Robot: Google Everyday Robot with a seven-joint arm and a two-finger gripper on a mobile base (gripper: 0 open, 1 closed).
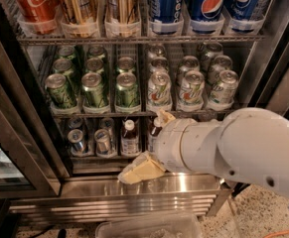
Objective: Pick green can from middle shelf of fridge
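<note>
Several dark green cans (94, 89) stand in three lanes on the left half of the middle shelf (109, 114) of the fridge (134, 198). White cans (191, 88) fill the right half. My gripper (140, 145) is below the shelf, in front of the bottom rack, right of and lower than the green cans. Its two cream fingers (140, 170) are spread apart and hold nothing. The upper fingertip reaches the shelf's front edge under the leftmost white can. The thick white arm (233, 145) comes in from the lower right.
The top rack holds red (32, 4), gold and blue cans (208, 4). The bottom rack holds small cans and bottles (129, 139), partly hidden by my wrist. A dark door edge (15, 128) stands on the left. A clear plastic bin (149, 228) lies below the ribbed base.
</note>
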